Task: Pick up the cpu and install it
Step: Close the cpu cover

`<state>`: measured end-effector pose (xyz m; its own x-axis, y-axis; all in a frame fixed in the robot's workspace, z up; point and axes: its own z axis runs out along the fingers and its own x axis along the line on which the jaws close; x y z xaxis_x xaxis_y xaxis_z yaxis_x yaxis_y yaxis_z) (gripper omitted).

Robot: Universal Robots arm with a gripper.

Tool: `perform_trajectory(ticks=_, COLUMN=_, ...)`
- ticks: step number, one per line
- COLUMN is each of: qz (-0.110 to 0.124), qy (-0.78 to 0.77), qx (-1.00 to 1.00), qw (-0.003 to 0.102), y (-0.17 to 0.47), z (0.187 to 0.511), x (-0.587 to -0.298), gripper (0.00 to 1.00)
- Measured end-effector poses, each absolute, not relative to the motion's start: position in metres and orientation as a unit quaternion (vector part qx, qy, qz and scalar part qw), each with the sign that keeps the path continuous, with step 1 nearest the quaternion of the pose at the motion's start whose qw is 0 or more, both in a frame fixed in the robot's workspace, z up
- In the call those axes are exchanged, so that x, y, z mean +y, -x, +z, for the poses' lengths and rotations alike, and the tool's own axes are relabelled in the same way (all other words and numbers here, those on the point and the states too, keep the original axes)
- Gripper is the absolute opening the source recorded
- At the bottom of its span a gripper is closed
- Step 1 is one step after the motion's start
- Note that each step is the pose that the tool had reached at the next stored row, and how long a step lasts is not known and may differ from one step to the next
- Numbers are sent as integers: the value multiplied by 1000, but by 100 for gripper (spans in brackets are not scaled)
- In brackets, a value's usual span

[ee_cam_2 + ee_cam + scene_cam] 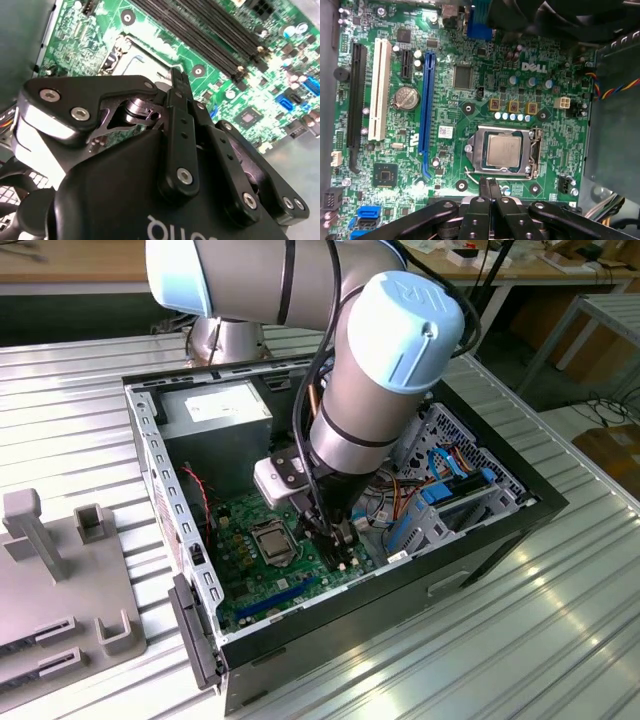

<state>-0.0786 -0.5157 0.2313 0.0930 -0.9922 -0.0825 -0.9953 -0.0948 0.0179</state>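
Observation:
The cpu (503,150), a silvery-grey square chip, lies flat inside the metal socket frame (476,150) on the green motherboard (470,95). In the first wrist view my gripper (489,184) hovers just beside the socket's edge, its two black fingers pressed together with nothing between them. The second wrist view has the same shut gripper (178,79) pointing down at the board near the socket (131,59). In the exterior view the gripper (338,548) hangs inside the open computer case, just to the exterior view's right of the socket (271,537).
The case walls (160,480) ring the board. Blue cables and a drive bay (450,495) crowd the exterior view's right. A power supply (225,410) sits at the back. Card slots (380,90) and a coin battery (405,97) lie beside the socket. A grey fixture (60,580) stands outside.

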Motion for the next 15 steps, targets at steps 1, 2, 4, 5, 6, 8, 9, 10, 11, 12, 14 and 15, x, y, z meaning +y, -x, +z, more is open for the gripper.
perform_trajectory(ticks=1, qz=37, qy=739, qx=672, qw=21, y=79, z=231, x=-515, gripper=11)
perform_trajectory(ticks=2, qz=37, qy=739, qx=672, qw=21, y=79, z=231, x=-515, gripper=11)
perform_trajectory(ticks=4, qz=37, qy=739, qx=672, qw=21, y=79, z=231, x=-515, gripper=11)
perform_trajectory(ticks=5, qz=37, qy=739, qx=672, qw=21, y=79, z=231, x=-515, gripper=11)
perform_trajectory(ticks=6, qz=37, qy=739, qx=672, qw=21, y=79, z=231, x=-514, gripper=11)
perform_trajectory(ticks=8, qz=37, qy=739, qx=672, qw=21, y=79, z=231, x=-514, gripper=11)
perform_trajectory(ticks=9, qz=37, qy=739, qx=672, qw=21, y=79, z=231, x=-514, gripper=11)
perform_trajectory(ticks=10, qz=37, qy=739, qx=672, qw=21, y=79, z=231, x=-513, gripper=11)
perform_trajectory(ticks=11, qz=37, qy=739, qx=672, qw=21, y=79, z=231, x=-513, gripper=11)
perform_trajectory(ticks=12, qz=37, qy=739, qx=672, qw=21, y=79, z=231, x=-513, gripper=11)
perform_trajectory(ticks=14, qz=37, qy=739, qx=672, qw=21, y=79, z=231, x=-512, gripper=11)
perform_trajectory(ticks=15, qz=37, qy=739, qx=672, qw=21, y=79, z=231, x=-512, gripper=11)
